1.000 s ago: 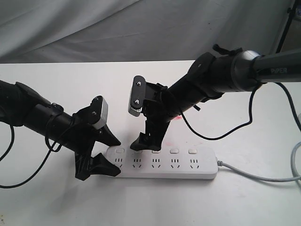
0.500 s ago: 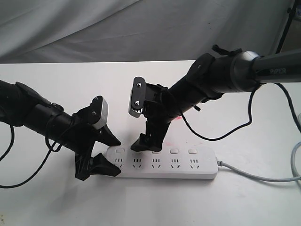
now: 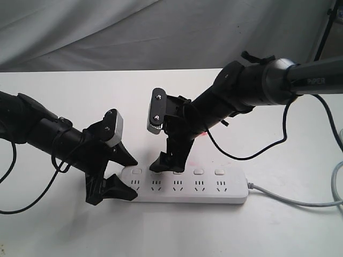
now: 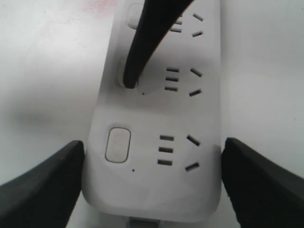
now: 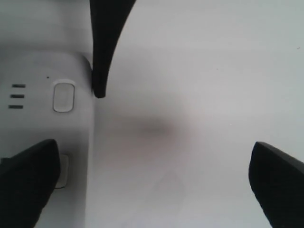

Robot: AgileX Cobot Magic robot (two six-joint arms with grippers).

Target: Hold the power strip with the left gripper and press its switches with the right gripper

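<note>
left gripper (image 3: 131, 178) is clenched on the end of the power strip (image 3: 214, 194), and one fingertip (image 4: 130, 76) of the opened right gripper (image 3: 169, 167) is set on the second of its switches (image 3: 199, 172) from that end.

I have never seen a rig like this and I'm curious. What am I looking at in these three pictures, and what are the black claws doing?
This is a robot with two arms, each ending in a black two-finger claw. The wide picture comes from a camera off the arms. The two close-ups come from cameras on the wrists, looking past each claw's own fingers. On the white table lies a white power strip with a grey cord. The left gripper grips one end of the strip across its width. The right gripper is open and holds nothing; one finger rests its tip on the second of the five switches, counted from the held end.
</note>
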